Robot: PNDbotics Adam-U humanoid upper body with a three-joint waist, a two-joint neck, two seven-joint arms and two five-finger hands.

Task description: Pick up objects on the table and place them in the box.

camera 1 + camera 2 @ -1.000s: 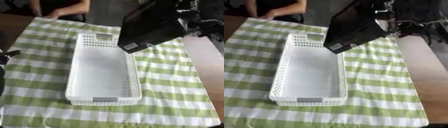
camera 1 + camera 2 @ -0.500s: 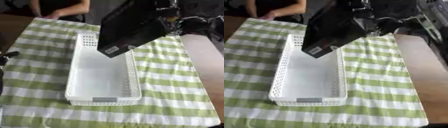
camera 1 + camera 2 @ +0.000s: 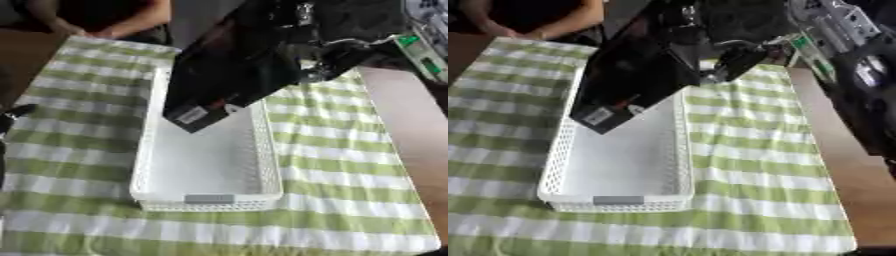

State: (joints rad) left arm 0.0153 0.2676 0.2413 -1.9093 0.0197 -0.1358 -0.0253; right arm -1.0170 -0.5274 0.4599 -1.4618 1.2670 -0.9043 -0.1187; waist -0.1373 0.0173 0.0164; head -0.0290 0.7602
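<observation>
A large flat black box (image 3: 229,70) with a white label at its lower corner hangs tilted over the far half of the white perforated basket (image 3: 150,165). My right hand (image 3: 328,57) comes in from the upper right and is shut on the black box's right edge. The basket's floor shows nothing lying in it. Of my left hand only a dark tip (image 3: 12,114) shows at the left edge; its fingers cannot be made out.
A green and white striped cloth (image 3: 341,165) covers the table, with bare brown wood (image 3: 416,130) along the right side. A person's arms (image 3: 96,20) rest at the far edge, not touching the basket.
My right hand has carried the black box leftward and down, from beside the basket's far right corner to over its far half. The basket has stayed put.
</observation>
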